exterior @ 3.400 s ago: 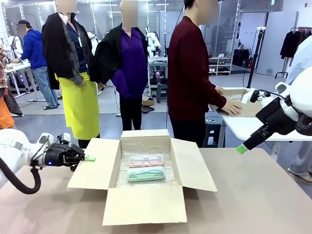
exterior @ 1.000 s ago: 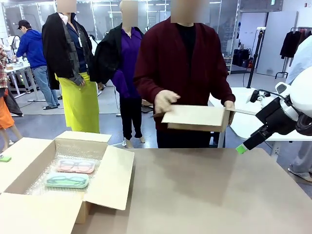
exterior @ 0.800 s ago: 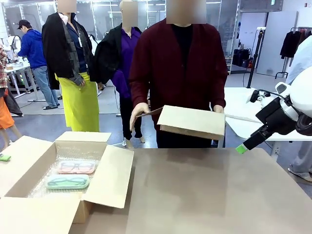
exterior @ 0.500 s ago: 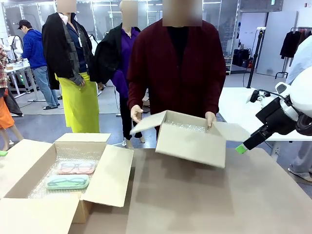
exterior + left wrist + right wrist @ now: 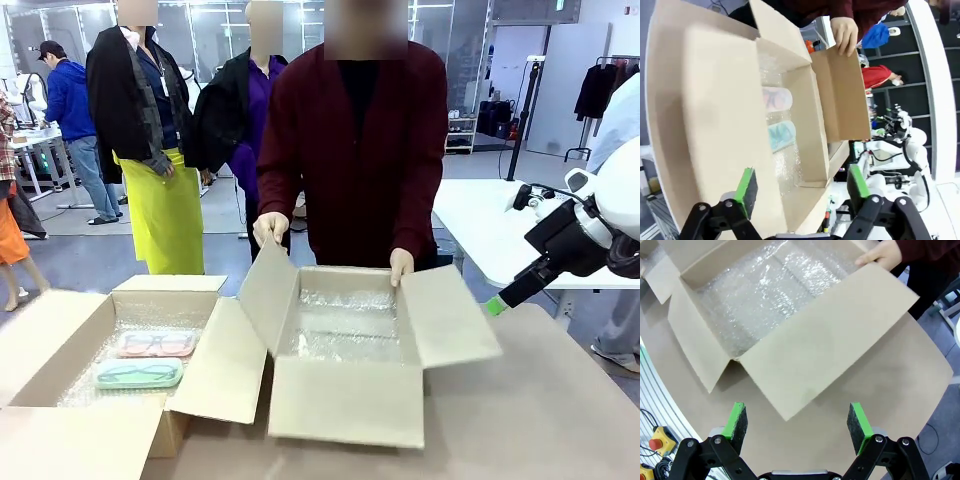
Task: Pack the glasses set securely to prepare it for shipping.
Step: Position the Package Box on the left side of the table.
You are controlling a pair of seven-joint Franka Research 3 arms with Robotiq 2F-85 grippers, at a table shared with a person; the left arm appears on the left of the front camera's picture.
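A person's hands are setting a second bubble-lined box on the tabletop right of the box holding the glasses set, while both spread, empty pincers, left and right, should be waiting clear until it settles.

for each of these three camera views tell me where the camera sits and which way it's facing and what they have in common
Front view: fixed between the arms, facing the person across the table; right gripper enters at right.
Left wrist view: on the left arm, looking along the open left gripper into the first box holding the pink case and green case.
Right wrist view: on the right arm, open right gripper over the table beside the second box.
Shared: the front and right wrist views both show the second box's bubble wrap.
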